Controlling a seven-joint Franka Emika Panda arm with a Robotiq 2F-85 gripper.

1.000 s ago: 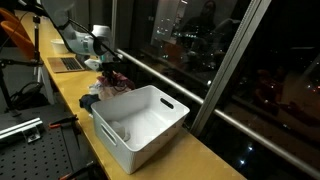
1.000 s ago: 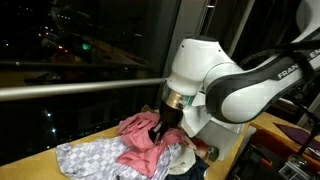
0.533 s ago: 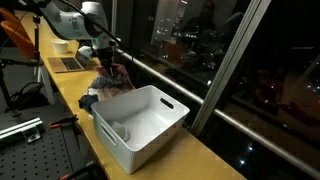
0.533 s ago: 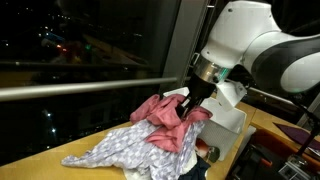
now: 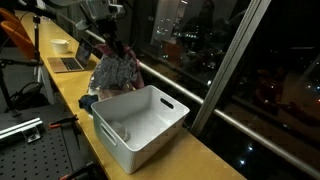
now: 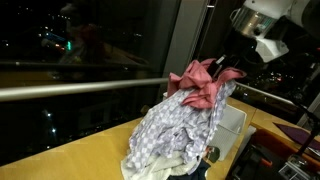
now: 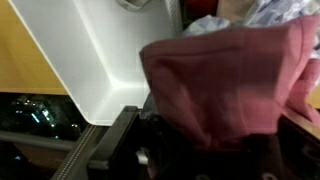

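Observation:
My gripper is shut on a pink cloth and holds it high above the wooden counter. A grey checkered cloth hangs with it, draping down to the counter. In an exterior view the gripper is up behind the white plastic bin, and the bundle of cloths dangles beside the bin's far end. In the wrist view the pink cloth covers the fingers, with the bin's white inside beyond it.
A pale cloth and a bluish one lie on the counter by the bin. A laptop and a cup sit farther along. A window rail runs behind; a metal breadboard stands beside the counter.
The gripper has risen well above the counter with the pink cloth, pulling the checkered cloth up off the pile until it hangs stretched.

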